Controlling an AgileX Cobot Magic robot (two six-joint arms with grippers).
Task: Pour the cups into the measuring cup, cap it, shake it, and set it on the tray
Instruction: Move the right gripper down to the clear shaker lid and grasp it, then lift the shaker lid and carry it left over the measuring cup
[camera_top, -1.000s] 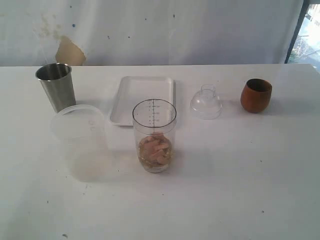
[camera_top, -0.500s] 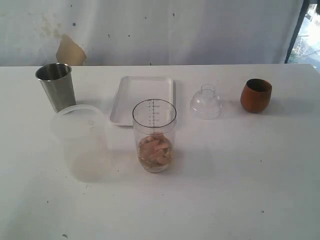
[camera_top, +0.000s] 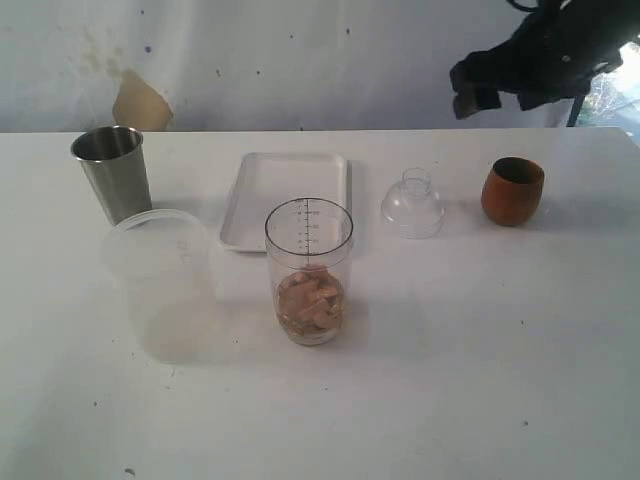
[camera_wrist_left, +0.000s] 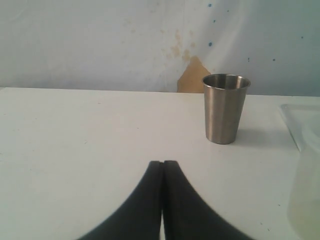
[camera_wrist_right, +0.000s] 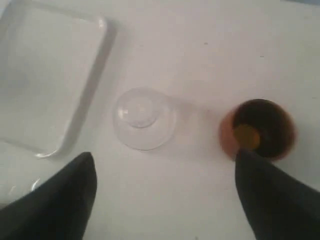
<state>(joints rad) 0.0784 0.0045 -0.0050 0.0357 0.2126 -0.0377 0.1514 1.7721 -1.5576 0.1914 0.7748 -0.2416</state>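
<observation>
"Exterior view: where's the room?"
"Table (camera_top: 450, 400) front lies open; measuring cup (camera_top: 308, 270) stands mid-table before the tray (camera_top: 285, 190). Right arm (camera_top: 540, 55), newly in view, hangs above the wooden cup (camera_top: 512, 190)."
"Fingers?"
"Right fingers (camera_wrist_right: 55, 205) wide, cup just off one tip, cap (camera_wrist_right: 145, 125) between; left fingers (camera_wrist_left: 147, 200) pressed shut, steel tumbler (camera_wrist_left: 226, 107) ahead."

The tumbler (camera_top: 112, 172) is shiny steel. The measuring cup (camera_top: 308, 250) and cap (camera_top: 412, 205) are clear, smooth plastic. The brown cup (camera_top: 512, 190) is wood.
</observation>
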